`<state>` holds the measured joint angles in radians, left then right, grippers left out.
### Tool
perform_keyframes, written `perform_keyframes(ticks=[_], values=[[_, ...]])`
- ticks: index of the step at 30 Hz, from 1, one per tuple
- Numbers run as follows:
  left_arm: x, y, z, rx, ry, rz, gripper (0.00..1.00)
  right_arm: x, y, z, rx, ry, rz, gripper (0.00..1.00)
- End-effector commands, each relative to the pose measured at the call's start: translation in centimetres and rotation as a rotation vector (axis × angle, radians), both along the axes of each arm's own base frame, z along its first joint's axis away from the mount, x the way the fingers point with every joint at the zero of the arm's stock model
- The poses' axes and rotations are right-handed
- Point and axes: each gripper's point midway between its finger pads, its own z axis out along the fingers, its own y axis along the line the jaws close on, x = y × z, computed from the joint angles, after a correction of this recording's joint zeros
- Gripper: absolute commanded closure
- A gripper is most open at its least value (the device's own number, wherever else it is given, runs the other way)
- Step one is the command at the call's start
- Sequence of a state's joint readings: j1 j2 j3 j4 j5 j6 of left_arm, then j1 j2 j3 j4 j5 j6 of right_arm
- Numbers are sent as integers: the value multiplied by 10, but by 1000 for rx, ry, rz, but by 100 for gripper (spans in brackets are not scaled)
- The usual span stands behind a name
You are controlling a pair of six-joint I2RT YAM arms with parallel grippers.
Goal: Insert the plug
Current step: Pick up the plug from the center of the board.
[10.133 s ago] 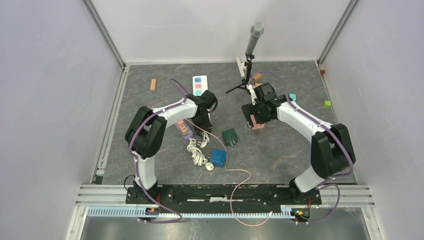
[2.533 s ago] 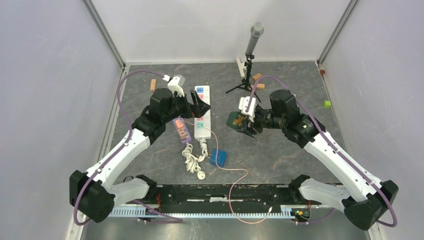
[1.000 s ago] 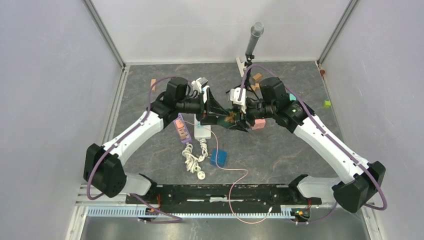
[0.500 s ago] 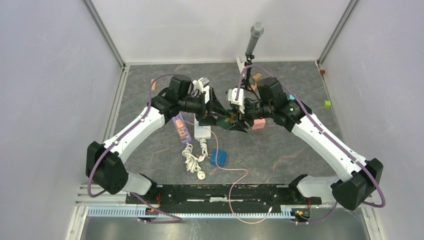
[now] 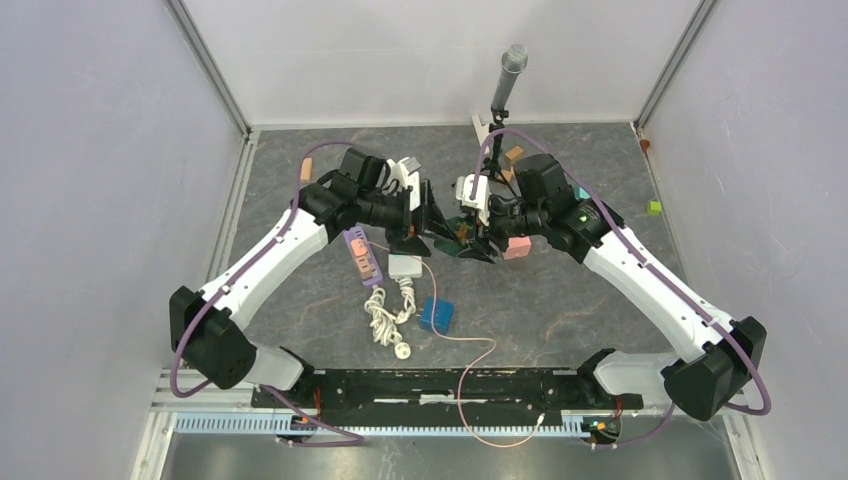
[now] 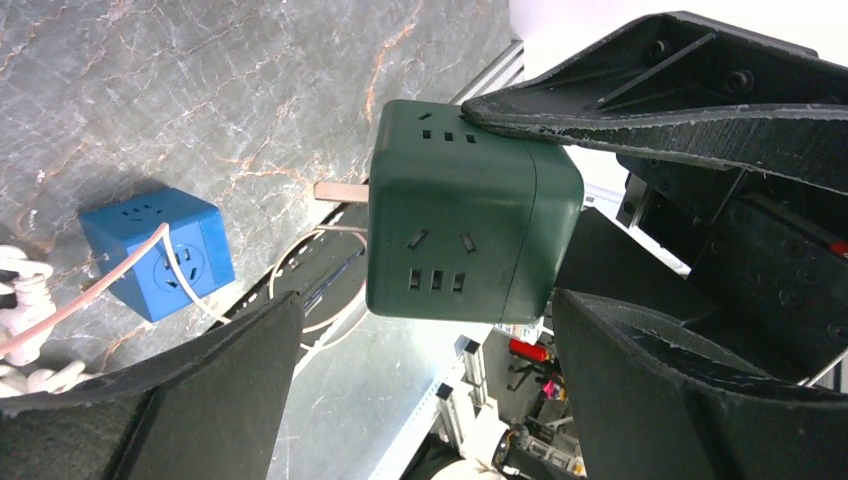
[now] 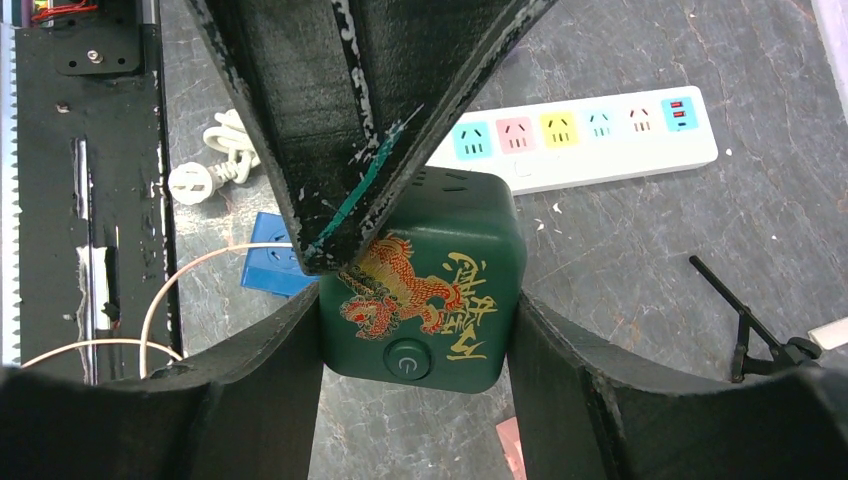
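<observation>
Within right claw [image 7: 415, 312]: green cube [image 7: 452, 215], gold dragon [image 7: 388, 290] (script [image 7: 472, 300] illegible)

The left arm [image 5: 265, 265] and right arm [image 5: 650, 280] reach from the table's near edge toward its middle. Their elbows are out wide and their wrists are turned so the grippers face each other. The right gripper [image 7: 415, 310] clamps two opposite sides of a green cube [image 7: 440, 260], held off the table. The left gripper [image 6: 425, 310] gapes (its fingers [image 6: 200, 400] flank the cube without touching).
</observation>
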<state>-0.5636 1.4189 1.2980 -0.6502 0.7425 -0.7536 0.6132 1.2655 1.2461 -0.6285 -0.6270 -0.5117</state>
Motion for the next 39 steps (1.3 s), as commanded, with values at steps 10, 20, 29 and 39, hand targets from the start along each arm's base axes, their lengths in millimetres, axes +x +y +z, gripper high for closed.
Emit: perform_keyframes(ticks=[10,20,29,39], values=[[-7,-23,28,-76,-40,-45,2,5,7,27,62,-55,6,100],[-4,-27,23,-55,-44,-30,58,3,8,25,70,-48,16,100],[10,-16,13,-13,-90,34,31,1,8,23,68,-44,22,100],[27,-22,32,-139,-99,66,21,2,8,21,67,-41,20,100]])
